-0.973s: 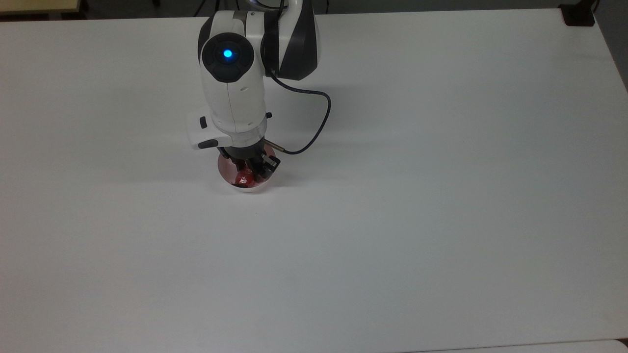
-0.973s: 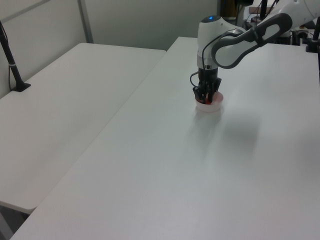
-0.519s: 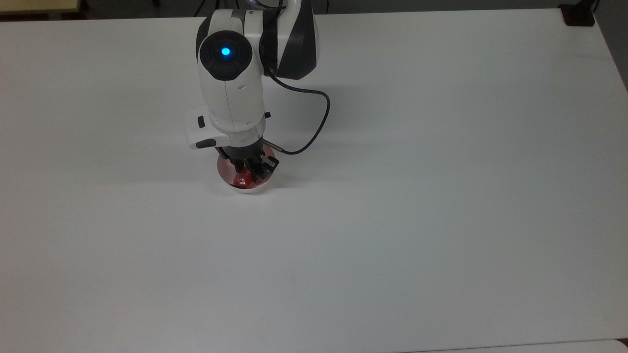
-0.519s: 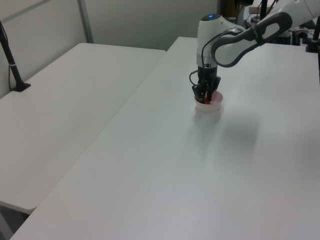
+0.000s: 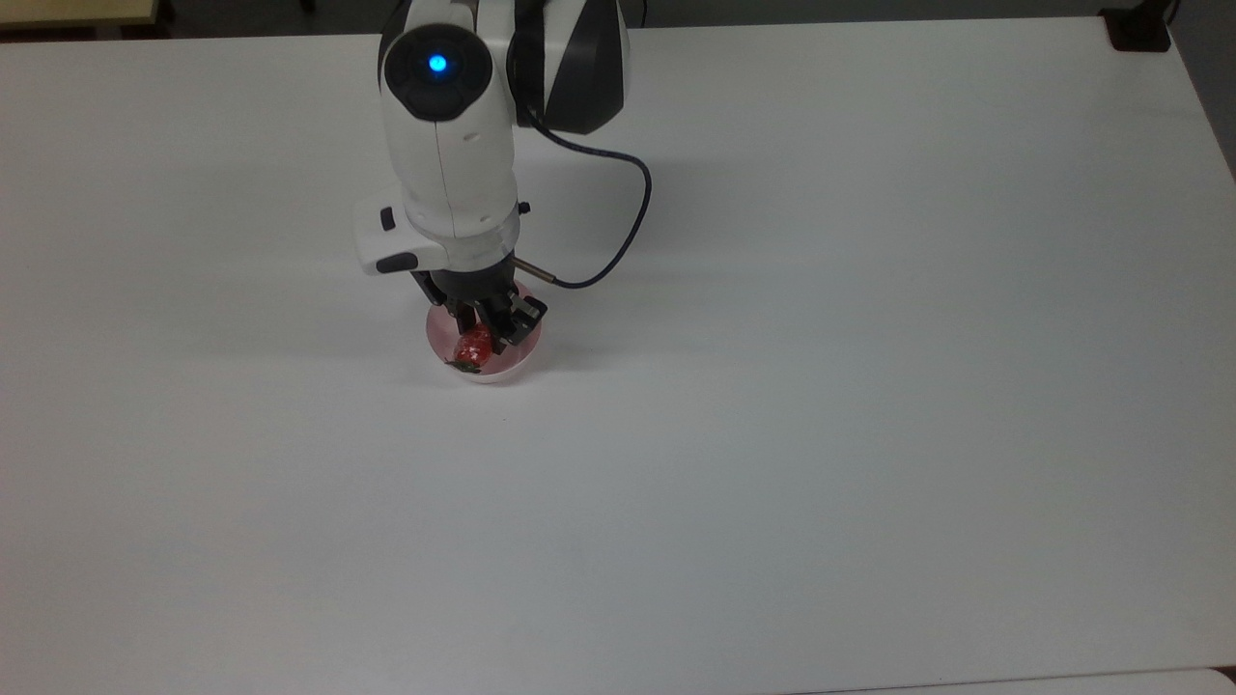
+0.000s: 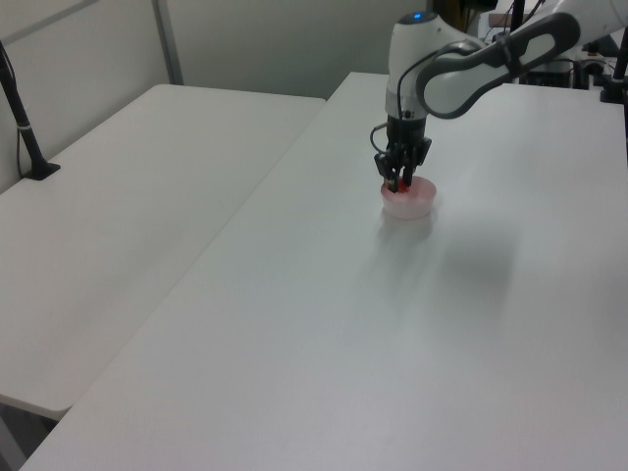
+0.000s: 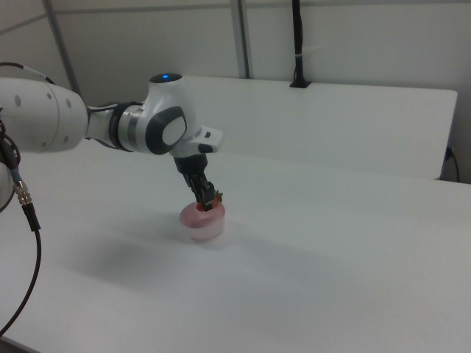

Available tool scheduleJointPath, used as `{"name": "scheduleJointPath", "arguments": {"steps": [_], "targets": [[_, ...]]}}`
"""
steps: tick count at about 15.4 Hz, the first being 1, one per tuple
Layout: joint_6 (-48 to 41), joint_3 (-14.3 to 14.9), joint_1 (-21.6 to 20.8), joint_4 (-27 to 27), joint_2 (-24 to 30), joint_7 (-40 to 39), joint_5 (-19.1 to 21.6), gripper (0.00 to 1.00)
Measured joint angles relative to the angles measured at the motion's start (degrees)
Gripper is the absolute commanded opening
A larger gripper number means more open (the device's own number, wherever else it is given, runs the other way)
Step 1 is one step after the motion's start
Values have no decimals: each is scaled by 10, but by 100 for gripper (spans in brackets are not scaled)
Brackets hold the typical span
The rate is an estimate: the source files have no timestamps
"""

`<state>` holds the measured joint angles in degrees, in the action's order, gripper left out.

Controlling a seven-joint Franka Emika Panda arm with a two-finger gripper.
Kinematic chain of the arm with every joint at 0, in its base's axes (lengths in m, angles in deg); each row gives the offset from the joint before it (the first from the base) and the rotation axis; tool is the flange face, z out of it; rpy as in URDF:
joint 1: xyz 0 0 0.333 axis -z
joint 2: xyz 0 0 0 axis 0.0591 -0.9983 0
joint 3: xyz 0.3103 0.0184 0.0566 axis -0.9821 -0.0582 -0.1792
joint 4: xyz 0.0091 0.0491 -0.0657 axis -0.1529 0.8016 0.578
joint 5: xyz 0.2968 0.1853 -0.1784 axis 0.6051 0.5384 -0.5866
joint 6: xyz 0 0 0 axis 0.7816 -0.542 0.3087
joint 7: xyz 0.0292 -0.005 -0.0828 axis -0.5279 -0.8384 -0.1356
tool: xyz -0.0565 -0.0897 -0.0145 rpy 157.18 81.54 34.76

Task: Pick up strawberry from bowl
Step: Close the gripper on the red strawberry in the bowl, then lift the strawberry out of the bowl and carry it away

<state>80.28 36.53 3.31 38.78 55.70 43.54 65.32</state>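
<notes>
A: Where does the grasp stand?

B: The black two-finger end effector is closed on the small glossy red strawberry, its fingers pressed to either side of the fruit. In the right view the strawberry sits at about the level of the rim of the small round pale pink bowl, with its dark green leafy end poking out beside the fingers.

A: So is it out of the bowl?

B: Not clear of it. In the top view the fruit lies over the bowl's inside, toward the top view's lower left. I cannot tell whether it touches the bowl floor or hangs just above it. The left view shows the end effector right over the bowl, which stands alone on the plain white bench.

A: Which step, then?

B: I judge it the lift: grip made, extraction barely begun.

A: And next?

B: A straight rise until the fruit clears the rim, keeping the squeeze steady. The skin is glossy and the shape tapered, so it could slip or turn between the fingers.
</notes>
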Motion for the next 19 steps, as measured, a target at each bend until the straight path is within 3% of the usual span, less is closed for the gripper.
{"name": "scheduleJointPath", "arguments": {"steps": [5,8,12,19], "targets": [[-28,0,0,0,23,-8,0,13],[-119,0,17,0,51,-94,-1,14],[-201,2,83,14,91,-279,-1,15],[-154,5,185,80,96,-441,-42,15]]}}
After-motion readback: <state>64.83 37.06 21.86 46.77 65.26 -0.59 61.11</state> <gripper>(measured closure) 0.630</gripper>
